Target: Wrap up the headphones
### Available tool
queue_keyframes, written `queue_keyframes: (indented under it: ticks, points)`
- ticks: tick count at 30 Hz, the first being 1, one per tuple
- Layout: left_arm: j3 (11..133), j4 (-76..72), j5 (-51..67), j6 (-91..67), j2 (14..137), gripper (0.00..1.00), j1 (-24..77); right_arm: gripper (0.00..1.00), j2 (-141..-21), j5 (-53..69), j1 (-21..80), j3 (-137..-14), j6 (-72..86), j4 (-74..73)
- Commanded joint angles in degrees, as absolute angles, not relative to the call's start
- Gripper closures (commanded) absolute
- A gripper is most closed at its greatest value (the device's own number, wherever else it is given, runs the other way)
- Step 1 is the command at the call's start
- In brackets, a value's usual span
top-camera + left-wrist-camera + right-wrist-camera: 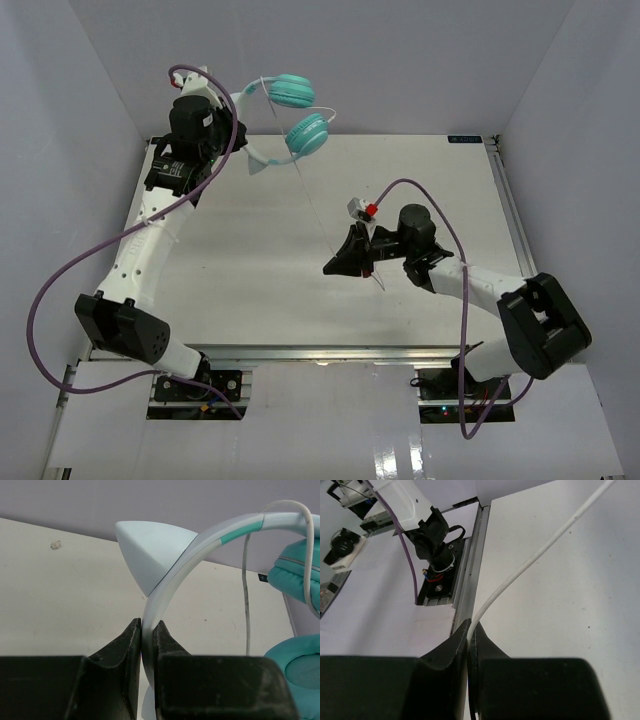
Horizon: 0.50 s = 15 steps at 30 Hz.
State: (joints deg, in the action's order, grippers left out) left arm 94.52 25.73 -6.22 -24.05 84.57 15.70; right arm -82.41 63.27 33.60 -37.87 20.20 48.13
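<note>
Teal-cupped over-ear headphones with pale white headband (290,90) held up at far-left of white table (250,290), left gripper (145,630) clamped on band. Right gripper (469,630) pinches thin white cord (535,560), drawn straight. Perhaps one turn over band; most wrapping left

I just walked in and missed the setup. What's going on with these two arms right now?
The left gripper is clamped on the pale headband of the headphones, holding them up near the far left corner of the table. The right gripper pinches the thin white cord, which runs in a straight line between the two arms. The cord is looped once over the headband.
</note>
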Motion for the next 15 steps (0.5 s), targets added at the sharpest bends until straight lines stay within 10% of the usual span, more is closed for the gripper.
queue_keyframes:
  ticks: [1,15]
  points:
    - [95.53,23.05,-7.94,-22.18,84.93,1.00,14.13,0.92,-76.01,55.36,35.32,-43.71,-3.51,20.59]
    - [82.83,20.64,-8.78,-15.93,94.52,1.00,15.15,0.92,-74.24,8.31,44.96,-73.13,-47.08,-23.74]
